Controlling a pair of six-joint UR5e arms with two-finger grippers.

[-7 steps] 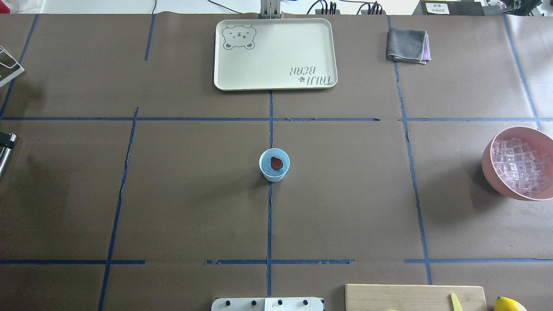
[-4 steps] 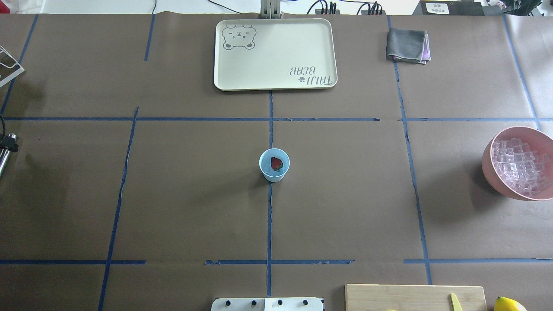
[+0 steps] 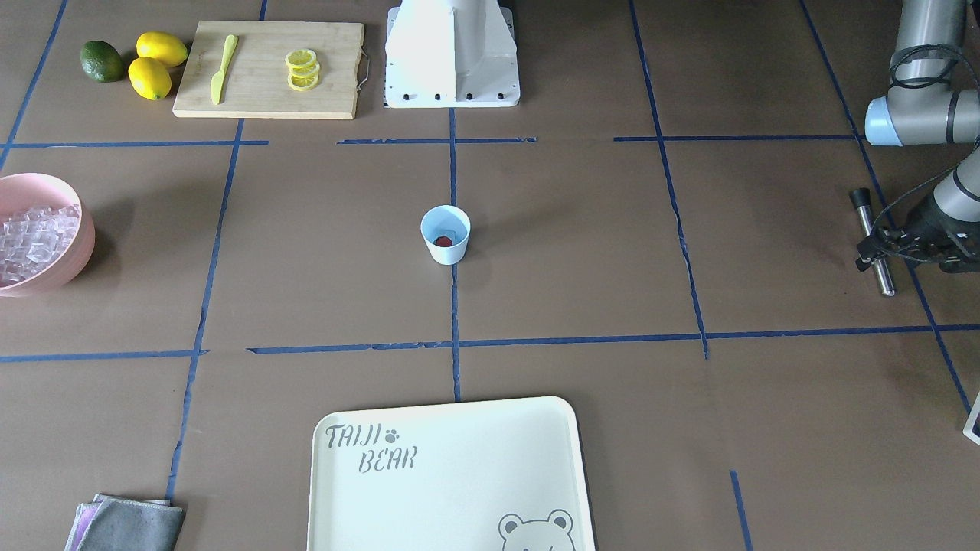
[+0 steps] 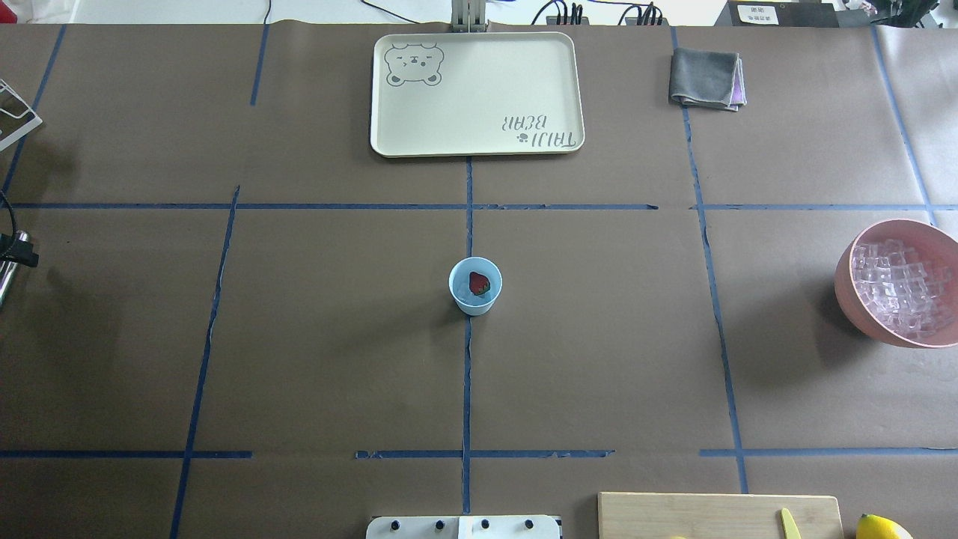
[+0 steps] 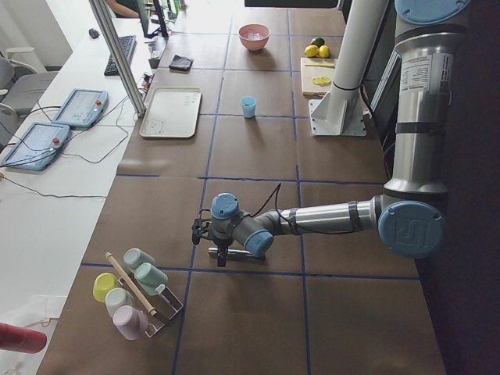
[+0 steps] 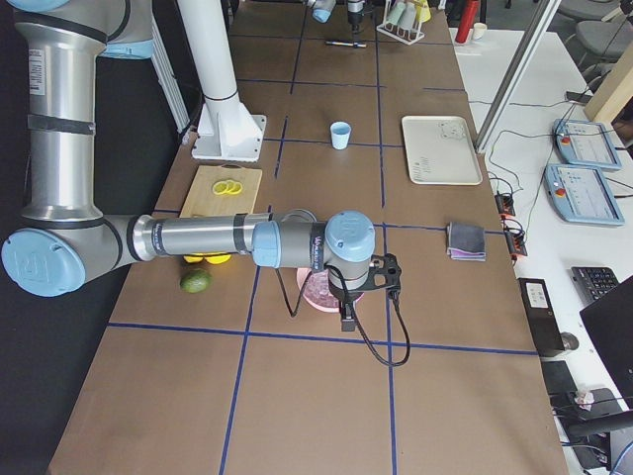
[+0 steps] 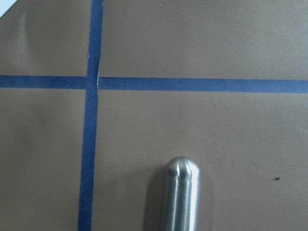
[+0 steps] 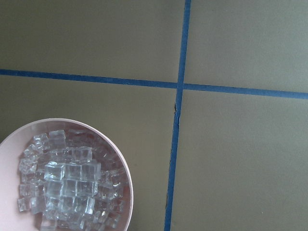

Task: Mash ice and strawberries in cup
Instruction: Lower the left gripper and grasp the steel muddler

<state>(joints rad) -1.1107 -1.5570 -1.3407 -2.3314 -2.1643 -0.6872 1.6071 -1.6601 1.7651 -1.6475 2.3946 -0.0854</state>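
Front view: cup (image 3: 452, 254) is standing upright at table centre on a blue tape line (image 3: 454, 321), with the strawberry (image 3: 442, 241) lying inside it. Ice (image 3: 31, 237) is sitting heaped in the pink bowl (image 3: 76, 256) at the view's left edge, well apart from the cup. Left gripper (image 3: 880, 252) is sitting at a metal rod (image 3: 864, 216) at the right edge. Whether its jaws are pinching the rod, can't tell.

Overhead: cup is showing dead centre with the red berry inside; whether any ice is in with it, can't tell. Bowl of ice is sitting at the right edge. Only a black sliver of the left gripper and the rod are poking in at the left edge.

Left side view: near arm is reaching low across the table, gripper right at the rod. Cup is sitting far off near the tray (image 5: 170, 112).

Right side view: right gripper (image 6: 346, 323) is hanging above the pink bowl, fingers pointing down. Jaw state can't be told from here.

Left wrist: the rod's rounded end is showing bottom centre. No fingers in frame.

Right wrist: ice-filled bowl is showing bottom left. No fingers in frame.
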